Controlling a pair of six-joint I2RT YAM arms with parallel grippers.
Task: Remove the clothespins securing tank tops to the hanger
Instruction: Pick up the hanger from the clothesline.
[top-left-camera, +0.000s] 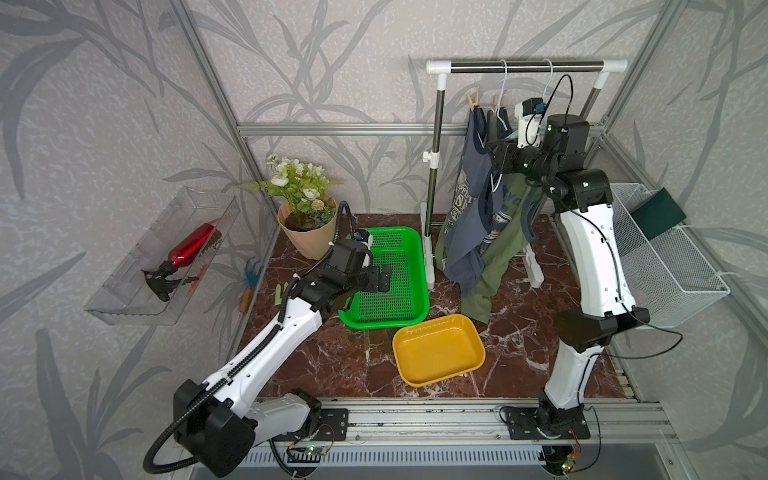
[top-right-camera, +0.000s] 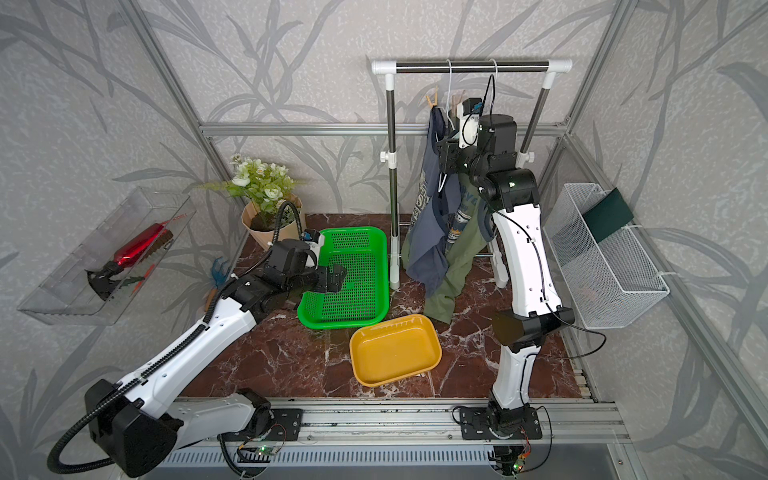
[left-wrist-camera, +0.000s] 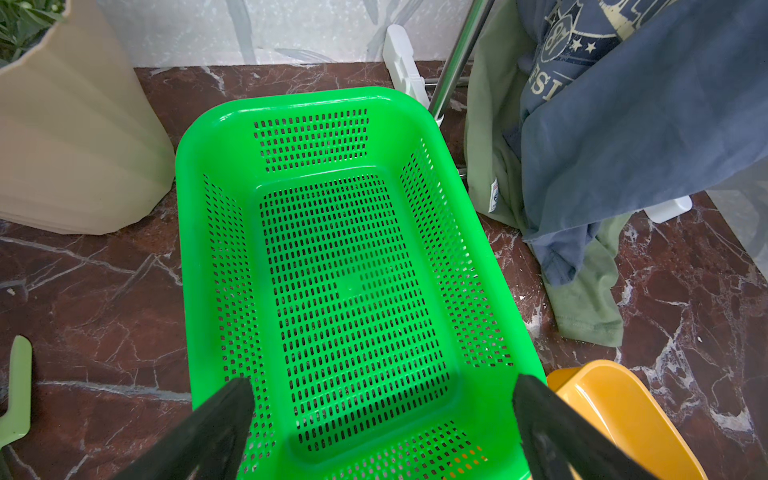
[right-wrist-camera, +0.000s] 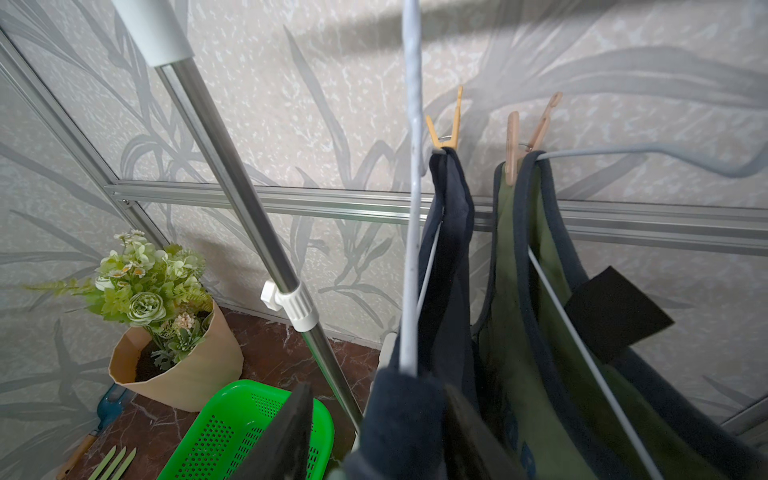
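Note:
Two tank tops hang on wire hangers from the rack rail (top-left-camera: 523, 66): a slate-blue one (top-left-camera: 469, 232) and an olive one (top-left-camera: 494, 266). A yellow-orange clothespin (right-wrist-camera: 446, 124) pins the blue top's far strap. A pale tan clothespin (right-wrist-camera: 525, 137) pins the olive top (right-wrist-camera: 511, 332) to its grey hanger (right-wrist-camera: 623, 151). My right gripper (right-wrist-camera: 380, 432) is raised at the near shoulder of the blue top, jaws half closed around the dark strap on the white hanger (right-wrist-camera: 411, 166). A pale teal clothespin (top-left-camera: 512, 135) peeks out there. My left gripper (left-wrist-camera: 382, 399) hovers open over the green basket (left-wrist-camera: 291, 99).
A yellow tub (top-left-camera: 482, 353) sits in front of the green basket (top-left-camera: 415, 266). A potted flower (top-left-camera: 309, 237) stands at the back left. A white wire basket (top-left-camera: 665, 274) hangs on the right wall and a clear shelf with a red bottle (top-left-camera: 195, 245) on the left.

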